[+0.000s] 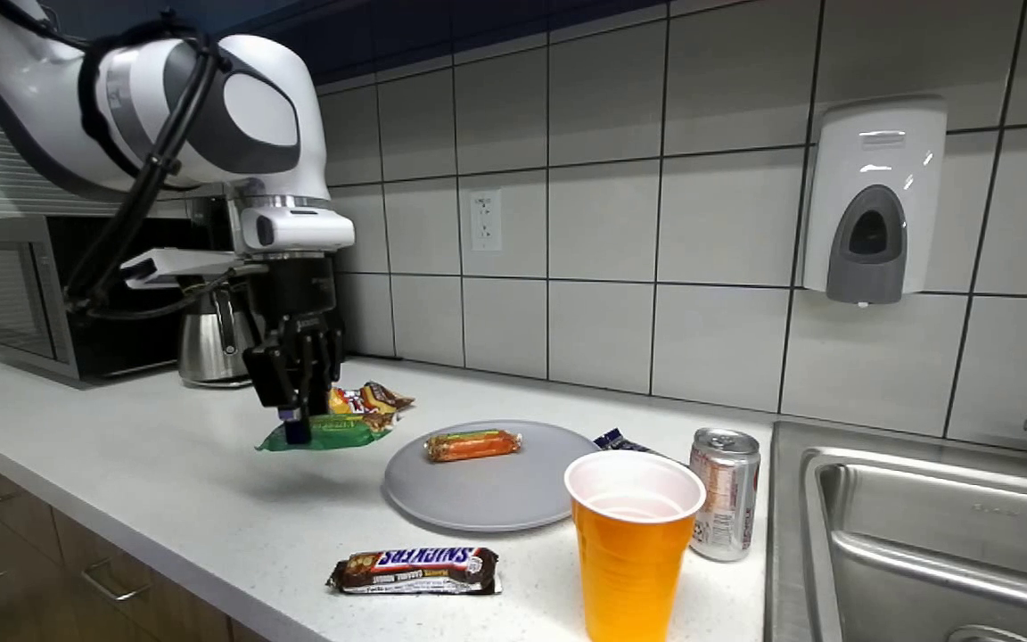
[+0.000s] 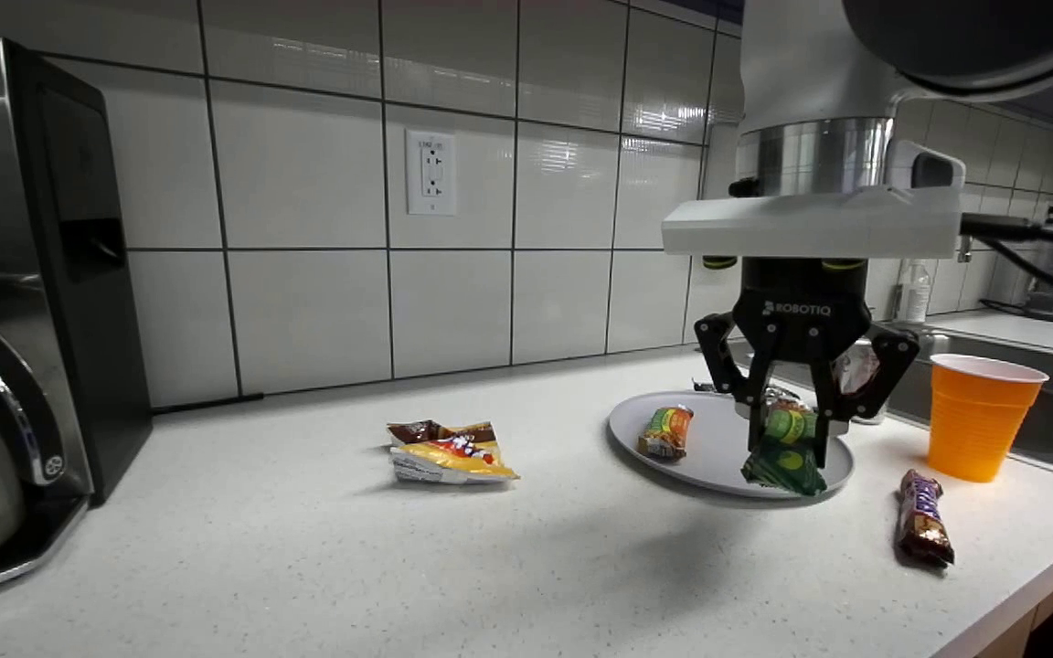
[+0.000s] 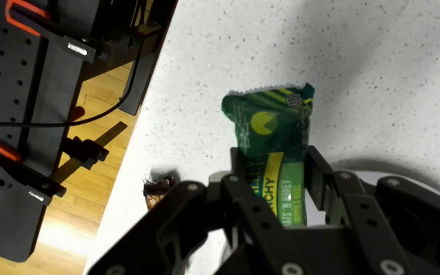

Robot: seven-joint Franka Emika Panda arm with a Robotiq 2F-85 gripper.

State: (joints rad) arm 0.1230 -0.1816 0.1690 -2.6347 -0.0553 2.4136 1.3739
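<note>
The green granola bar (image 3: 275, 164) looks light and fairly stiff, probably brittle inside, so too hard a pinch could crumble it; its thin, glossy wrapper is likely a little slippery, and the crimped end would make a floppy, poor handle. The best place to take hold is presumably across the narrow width, on the firm body, and there the claw (image 2: 788, 445) grips it: the jaws stand part-way open, only as wide as the bar, with a finger at 9 o'clock and a finger at 3 o'clock in the wrist view, and the crimped end pokes out toward 12 o'clock. The bar hangs above the worktop (image 2: 307, 567), apart from it. In an exterior view, the gray plate (image 1: 513, 499), bearing an orange-wrapped bar (image 1: 473, 445), lies between 3 and 4 o'clock from the held bar, and the Snickers bar (image 1: 420, 571) lies at 5 o'clock; in an exterior view, a yellow packet (image 2: 449, 464) sits well apart, at 9 o'clock.
</note>
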